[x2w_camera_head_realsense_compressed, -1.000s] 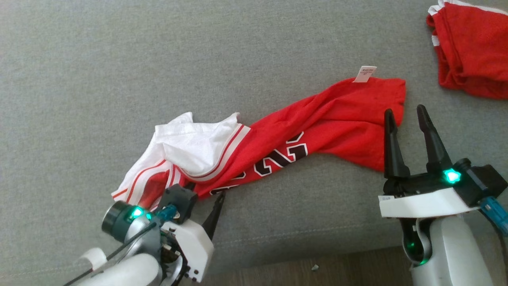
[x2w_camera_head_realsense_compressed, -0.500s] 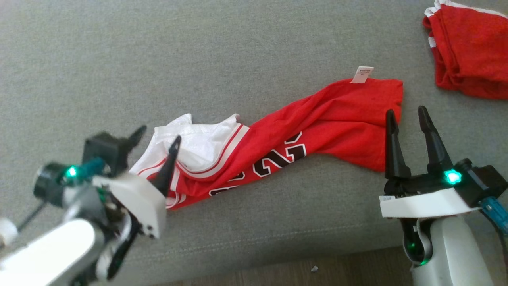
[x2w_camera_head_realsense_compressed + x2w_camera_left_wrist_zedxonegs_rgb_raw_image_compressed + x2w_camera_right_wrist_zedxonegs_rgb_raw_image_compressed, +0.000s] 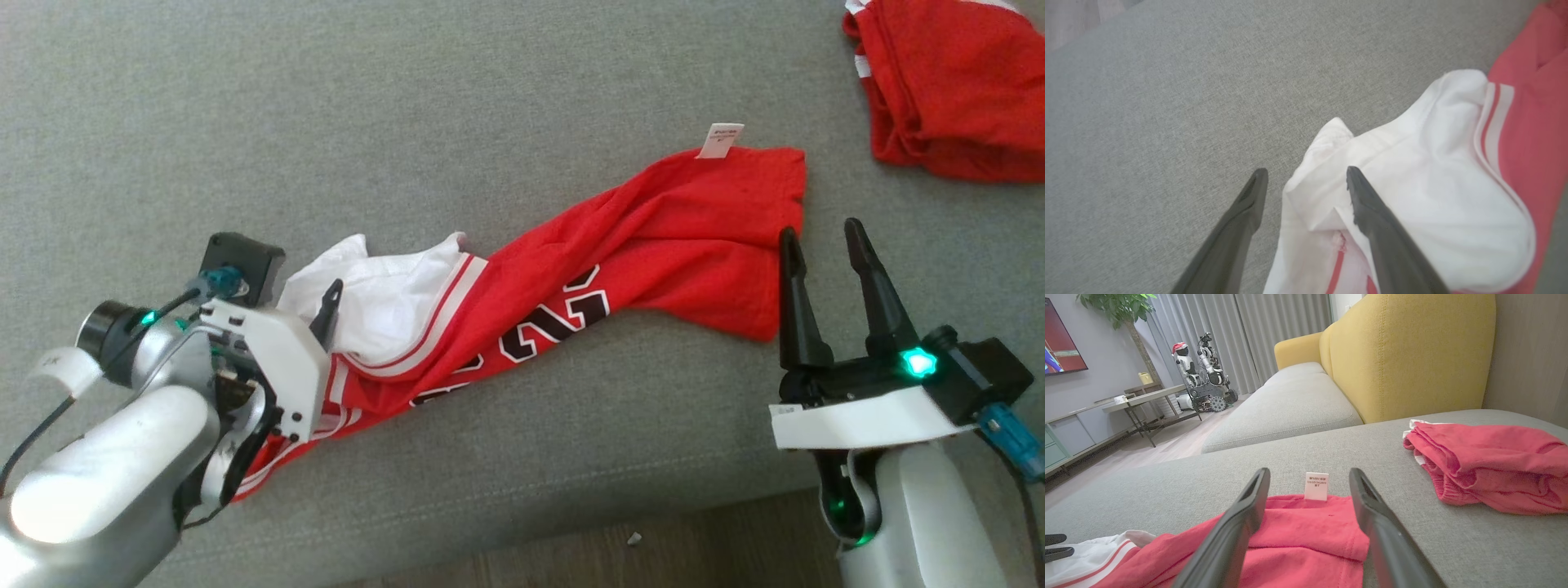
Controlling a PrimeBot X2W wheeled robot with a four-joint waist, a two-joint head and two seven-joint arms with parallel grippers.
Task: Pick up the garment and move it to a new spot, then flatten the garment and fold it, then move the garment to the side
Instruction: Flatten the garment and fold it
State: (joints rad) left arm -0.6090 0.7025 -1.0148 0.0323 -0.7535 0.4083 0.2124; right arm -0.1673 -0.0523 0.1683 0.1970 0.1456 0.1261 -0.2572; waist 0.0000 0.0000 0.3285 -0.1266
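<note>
The red-and-white jersey (image 3: 653, 237) lies diagonally mid-frame on the grey sofa (image 3: 490, 98). Its black numerals (image 3: 555, 318) are creased, and the print on its white tag (image 3: 721, 139) is too small to read. The left gripper (image 3: 1306, 175) and right gripper (image 3: 820, 237) both gape wide, holding nothing.

Right tool (image 3: 1308, 475) has its fingers spread wide, aimed at the edge of the red garment (image 3: 1306, 535), with the white tag (image 3: 1316, 486) sticking up between them. A second red bundle (image 3: 1486, 465) sits off to the right on the gray sofa (image 3: 1167, 486), yellow backrest (image 3: 1404, 355) behind.
</note>
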